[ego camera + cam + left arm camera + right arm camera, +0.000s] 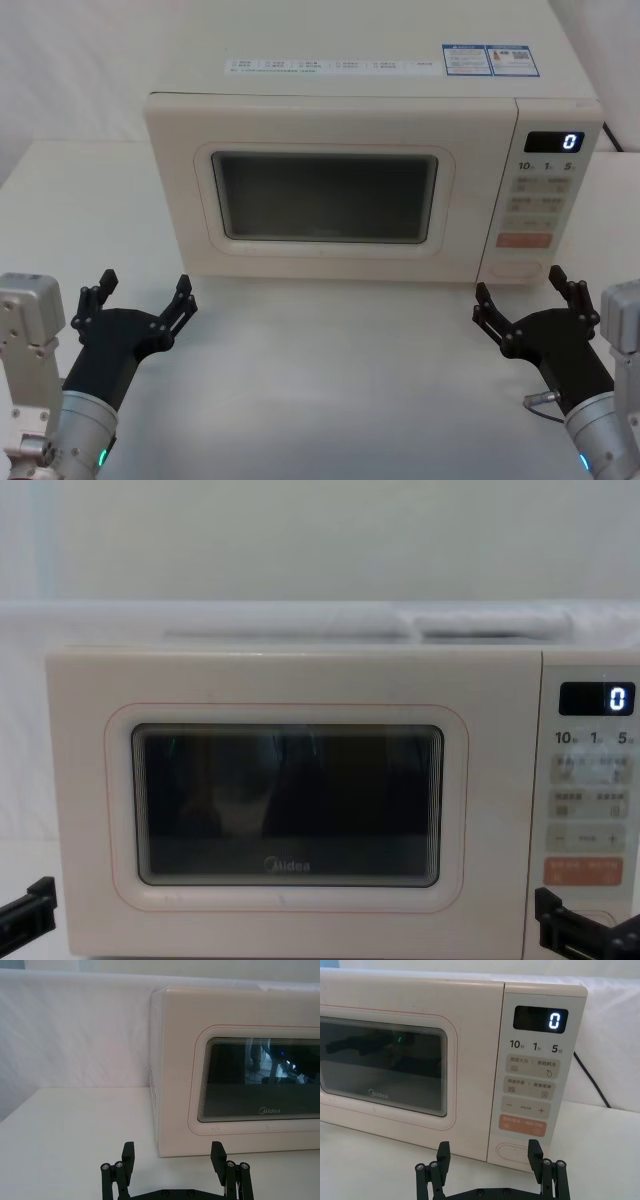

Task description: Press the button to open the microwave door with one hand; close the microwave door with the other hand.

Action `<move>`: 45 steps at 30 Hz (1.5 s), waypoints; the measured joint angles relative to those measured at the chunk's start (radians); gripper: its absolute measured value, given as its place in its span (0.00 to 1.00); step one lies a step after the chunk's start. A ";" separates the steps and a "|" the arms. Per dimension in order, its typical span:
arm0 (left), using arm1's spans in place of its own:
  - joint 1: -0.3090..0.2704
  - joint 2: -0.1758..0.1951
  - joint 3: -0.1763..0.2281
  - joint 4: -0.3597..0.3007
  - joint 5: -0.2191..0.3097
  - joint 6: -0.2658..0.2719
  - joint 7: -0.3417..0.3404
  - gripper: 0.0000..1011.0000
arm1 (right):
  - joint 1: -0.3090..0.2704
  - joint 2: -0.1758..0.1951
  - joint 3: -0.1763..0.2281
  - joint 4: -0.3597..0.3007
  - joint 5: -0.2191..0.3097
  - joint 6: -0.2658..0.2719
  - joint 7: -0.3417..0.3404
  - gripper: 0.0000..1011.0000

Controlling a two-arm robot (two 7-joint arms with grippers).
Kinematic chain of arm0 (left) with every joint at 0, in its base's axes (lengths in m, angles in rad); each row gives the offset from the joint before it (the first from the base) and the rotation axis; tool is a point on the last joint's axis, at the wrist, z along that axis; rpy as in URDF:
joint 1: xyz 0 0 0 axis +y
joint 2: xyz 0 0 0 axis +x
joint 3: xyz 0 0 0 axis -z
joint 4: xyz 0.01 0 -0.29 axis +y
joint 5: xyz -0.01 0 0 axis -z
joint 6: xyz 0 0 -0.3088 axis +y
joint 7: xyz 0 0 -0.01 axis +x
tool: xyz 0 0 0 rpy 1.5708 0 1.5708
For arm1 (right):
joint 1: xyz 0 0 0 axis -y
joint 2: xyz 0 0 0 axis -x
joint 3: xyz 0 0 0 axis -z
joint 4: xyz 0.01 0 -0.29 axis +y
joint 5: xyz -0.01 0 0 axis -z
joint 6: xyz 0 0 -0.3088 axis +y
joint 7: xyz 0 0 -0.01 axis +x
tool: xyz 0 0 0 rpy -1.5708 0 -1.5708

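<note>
Right wrist view | button [512, 1151] between open jaws (untouched) | door [405, 1060] closed

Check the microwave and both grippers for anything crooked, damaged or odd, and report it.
Nothing stands out. The microwave door sits shut and flush, the display reads 0, and the button looks intact. The left gripper and right gripper hang open, short of the microwave.

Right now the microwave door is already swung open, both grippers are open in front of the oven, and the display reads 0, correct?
Not quite: the microwave door is shut, flush with the control panel, as the head view shows. The left gripper and right gripper are open in front, and the display reads 0.
</note>
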 joint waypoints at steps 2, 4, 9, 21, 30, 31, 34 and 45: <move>0.000 0.000 0.000 0.000 0.000 0.000 0.000 0.99 | 0.000 0.000 0.000 0.000 0.000 0.000 0.000 0.99; 0.000 0.000 0.000 0.000 0.000 0.000 0.000 0.99 | 0.000 0.000 0.000 0.000 0.000 0.000 0.000 0.99; 0.000 0.000 0.000 0.000 0.000 0.000 0.000 0.99 | 0.000 0.000 0.000 0.000 0.000 0.000 0.000 0.99; 0.000 0.000 0.000 0.000 0.000 0.000 0.000 0.99 | 0.000 0.000 0.000 0.000 0.000 0.000 0.000 0.99; 0.000 0.000 0.000 0.000 0.000 0.000 0.000 0.99 | 0.000 0.000 0.000 0.000 0.000 0.000 0.000 0.99; 0.000 0.000 0.000 0.000 0.000 0.000 0.000 0.99 | 0.000 0.000 0.000 0.000 0.000 0.000 0.000 0.99; 0.000 0.000 0.000 0.000 0.000 0.000 0.000 0.99 | 0.000 0.000 0.000 0.000 0.000 0.000 0.000 0.99; 0.000 0.000 0.000 0.000 0.000 0.000 0.000 0.99 | 0.000 0.000 0.000 0.000 0.000 0.000 0.000 0.99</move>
